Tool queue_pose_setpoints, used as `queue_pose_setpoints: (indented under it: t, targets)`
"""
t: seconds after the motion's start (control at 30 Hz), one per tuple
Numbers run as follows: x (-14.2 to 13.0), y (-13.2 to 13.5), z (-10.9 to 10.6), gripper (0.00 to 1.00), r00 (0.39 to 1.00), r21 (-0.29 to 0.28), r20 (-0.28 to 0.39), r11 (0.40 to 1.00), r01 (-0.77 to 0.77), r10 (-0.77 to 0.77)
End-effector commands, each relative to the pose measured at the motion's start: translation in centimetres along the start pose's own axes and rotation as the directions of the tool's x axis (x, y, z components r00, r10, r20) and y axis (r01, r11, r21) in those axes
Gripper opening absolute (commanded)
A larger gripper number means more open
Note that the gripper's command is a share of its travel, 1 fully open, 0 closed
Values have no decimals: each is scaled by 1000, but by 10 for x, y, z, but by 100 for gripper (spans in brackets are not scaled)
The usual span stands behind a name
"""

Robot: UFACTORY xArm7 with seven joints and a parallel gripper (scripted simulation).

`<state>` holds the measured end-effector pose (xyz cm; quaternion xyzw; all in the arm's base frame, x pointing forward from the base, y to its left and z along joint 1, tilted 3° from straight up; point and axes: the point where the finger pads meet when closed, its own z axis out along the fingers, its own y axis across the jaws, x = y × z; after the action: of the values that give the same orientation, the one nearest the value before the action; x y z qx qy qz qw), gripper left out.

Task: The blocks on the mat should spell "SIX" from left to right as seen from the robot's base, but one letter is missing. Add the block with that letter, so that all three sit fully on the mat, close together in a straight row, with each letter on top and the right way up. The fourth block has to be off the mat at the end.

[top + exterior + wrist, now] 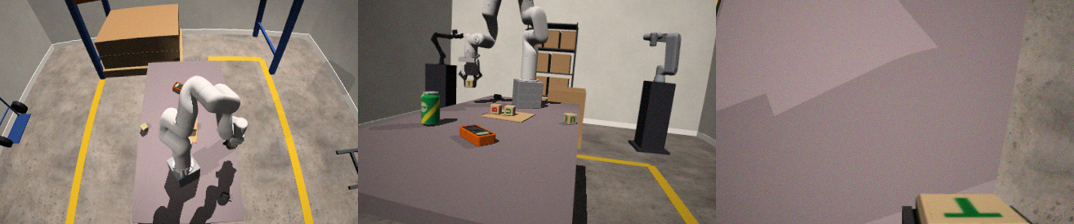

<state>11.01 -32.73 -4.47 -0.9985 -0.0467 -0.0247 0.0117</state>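
Observation:
My gripper (469, 79) is shut on a cream block (469, 83) with a green letter and holds it well above the table, left of the arm's base in the side view. The wrist view shows the block's top (966, 211) at the bottom edge; its letter is upside down and reads like a T. The tan mat (509, 116) lies in front of the base with two blocks on it: one with a red letter (496, 108), one with a green letter (510, 109). Another green-letter block (570, 118) stands off the mat; it also shows in the overhead view (144, 128).
A green can (430, 108) and an orange device (477, 135) stand on the table further from the base. A small dark object (224, 197) lies behind the base. The table's edge and the floor (1046, 100) are close to the gripper.

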Motion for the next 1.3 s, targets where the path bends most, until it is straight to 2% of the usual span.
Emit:
queue_pose_setpoints:
  t: [0.0, 0.3, 0.37, 0.43, 0.6, 0.87, 0.93, 0.97, 1.07, 1.27]
  targets:
    - [6, 0, -1, 44, 999, -3, 0, 999, 51, -51]
    - [33, -9, -1, 44, 949, -2, 5, 949, 315, -315]
    - [33, -9, -1, 44, 949, -2, 5, 949, 315, -315]
    - [43, -12, -1, 44, 911, -1, 6, 911, 412, -412]
    - [55, -18, -1, 44, 849, 0, 8, 849, 529, -529]
    - [77, -28, -1, 44, 705, 3, 9, 705, 709, -709]
    - [77, -28, -1, 44, 705, 3, 9, 705, 709, -709]
    - [85, -33, -1, 44, 644, 4, 10, 644, 765, -765]
    - [91, -36, -1, 44, 589, 5, 10, 589, 808, -808]
    - [106, -46, -1, 44, 441, 7, 10, 441, 897, -897]
